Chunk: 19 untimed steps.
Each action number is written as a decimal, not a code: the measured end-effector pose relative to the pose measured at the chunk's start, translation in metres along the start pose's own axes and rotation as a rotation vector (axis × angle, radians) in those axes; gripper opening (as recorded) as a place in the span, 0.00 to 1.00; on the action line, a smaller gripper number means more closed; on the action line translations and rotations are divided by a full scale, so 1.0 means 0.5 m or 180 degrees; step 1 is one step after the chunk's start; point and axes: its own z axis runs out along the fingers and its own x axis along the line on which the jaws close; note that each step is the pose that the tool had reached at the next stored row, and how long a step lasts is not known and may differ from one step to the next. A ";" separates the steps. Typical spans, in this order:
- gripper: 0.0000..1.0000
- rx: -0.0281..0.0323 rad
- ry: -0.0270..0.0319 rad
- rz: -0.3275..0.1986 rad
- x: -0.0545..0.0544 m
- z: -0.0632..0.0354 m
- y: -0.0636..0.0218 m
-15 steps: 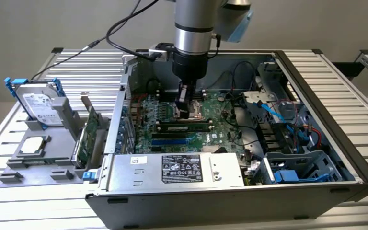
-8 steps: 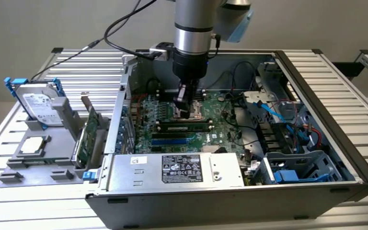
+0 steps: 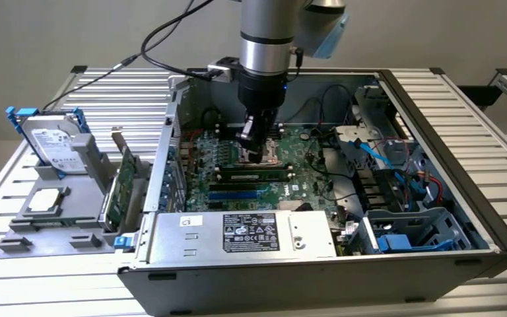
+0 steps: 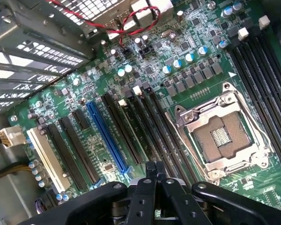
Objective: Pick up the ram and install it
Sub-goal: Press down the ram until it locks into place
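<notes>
Slatted metal table holds open PC case, w/ our gripper pinched shut, empty, over mobo slots; ram sits slotted nearby, looks thin, stiff, breakable, so we'd grab its long edges.

The open computer case leaves free room above the motherboard. Around that board stand the power supply, the drive cage, blue cables and the case wall. The end effector, closed, hangs just above the board's CPU socket.
</notes>
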 end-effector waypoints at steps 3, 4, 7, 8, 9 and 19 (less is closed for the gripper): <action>0.11 -0.0022 0.0005 0.0157 0.000 0.000 0.000; 0.11 -0.0030 0.0007 0.0211 0.000 0.000 0.000; 0.11 -0.0054 0.0013 0.0378 0.000 0.001 0.000; 0.11 -0.0062 0.0016 0.0435 0.000 0.001 0.000; 0.11 -0.0070 0.0018 0.0492 0.000 0.001 0.000; 0.11 -0.0152 0.0039 0.1057 0.000 0.002 0.000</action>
